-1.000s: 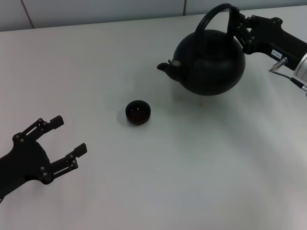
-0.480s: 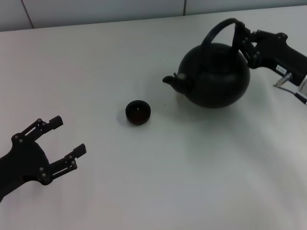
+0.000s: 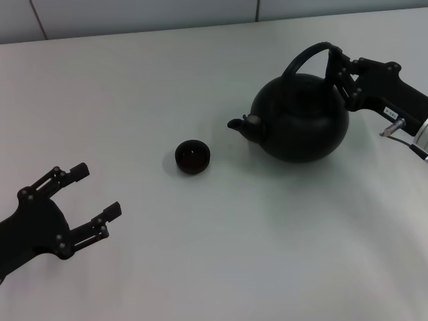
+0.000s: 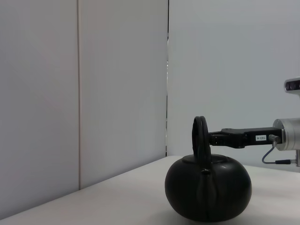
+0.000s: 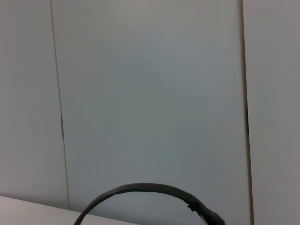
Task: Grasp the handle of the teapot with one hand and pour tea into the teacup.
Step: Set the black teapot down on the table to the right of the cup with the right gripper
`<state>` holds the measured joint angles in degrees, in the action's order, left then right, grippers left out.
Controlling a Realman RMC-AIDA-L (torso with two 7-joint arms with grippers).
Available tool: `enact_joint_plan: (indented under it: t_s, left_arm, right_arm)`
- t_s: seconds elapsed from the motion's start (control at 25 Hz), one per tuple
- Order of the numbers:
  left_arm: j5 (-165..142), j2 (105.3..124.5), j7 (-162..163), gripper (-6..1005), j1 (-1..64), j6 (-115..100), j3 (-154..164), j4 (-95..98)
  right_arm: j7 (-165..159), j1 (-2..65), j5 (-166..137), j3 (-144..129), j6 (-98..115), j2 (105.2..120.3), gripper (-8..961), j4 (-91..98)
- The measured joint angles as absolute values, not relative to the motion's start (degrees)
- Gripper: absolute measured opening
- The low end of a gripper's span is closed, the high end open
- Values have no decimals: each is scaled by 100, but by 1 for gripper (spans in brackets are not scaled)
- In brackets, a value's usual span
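Your right gripper (image 3: 336,67) pinched the handle (image 3: 304,55), teapot (image 3: 301,117) upright near the cup (image 3: 192,156); next, set it down and let go. Left gripper (image 3: 83,190) idled, fingers spread.

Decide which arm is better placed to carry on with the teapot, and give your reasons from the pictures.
The right. The right gripper is already shut on the handle of the teapot, whose spout faces the teacup. The left gripper hangs open near the table's front, far from both.

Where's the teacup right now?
In the head view, the teacup sits on the table near centre, apart from the teapot, on its spout side.
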<state>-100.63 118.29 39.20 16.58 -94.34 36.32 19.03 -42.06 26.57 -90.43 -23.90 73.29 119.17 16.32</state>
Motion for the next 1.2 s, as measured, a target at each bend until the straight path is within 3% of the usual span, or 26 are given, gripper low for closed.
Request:
enact_joint_plan:
  t_s: [1.2]
  left_arm:
    - [-10063, 11830, 3911, 847, 1624, -9477, 3604, 1899]
  right_arm:
    - [-3348, 2663, -8992, -2372, 7004, 11932, 177, 1467]
